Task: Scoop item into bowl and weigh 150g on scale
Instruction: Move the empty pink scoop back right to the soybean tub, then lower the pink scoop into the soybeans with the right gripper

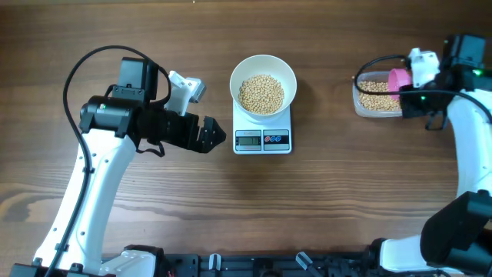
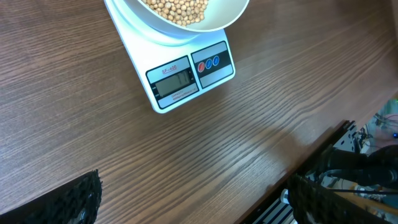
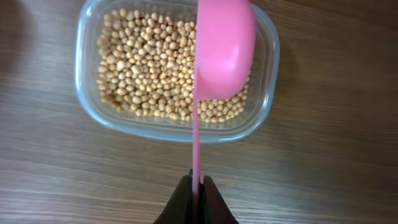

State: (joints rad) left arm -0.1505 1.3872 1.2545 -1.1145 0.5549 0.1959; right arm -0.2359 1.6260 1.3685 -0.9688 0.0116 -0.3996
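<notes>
Beans (image 1: 261, 94) fill the lower part of the bowl (image 1: 238, 77) in a pale tan heap. The bowl sits squarely on the scale (image 1: 262, 138), at the middle of the counter (image 1: 154, 215) and toward its far edge. The scale's grey display and three buttons face the near edge. I cannot read any figure on the display from the left wrist view. More of the same beans lie in a clear plastic tub (image 1: 359, 101) well apart from the scale, close to the counter's right edge, covering most of its floor.

Over that tub hangs a pink scoop (image 3: 225, 46). Its cup is above the right half of the tub and its thin handle runs back toward the camera. I see only the smooth outer side of the cup, so I cannot tell whether it carries anything. The right gripper (image 3: 196, 186) is clenched on the end of the handle, its two dark fingers pressed against it on either side.

The left gripper (image 1: 211, 135) hangs above bare wood just left of the scale, pointing toward it and touching nothing. It is released. In its own wrist view the fingers (image 2: 81, 199) stand far apart at the lower corners, with only wood grain between them.
</notes>
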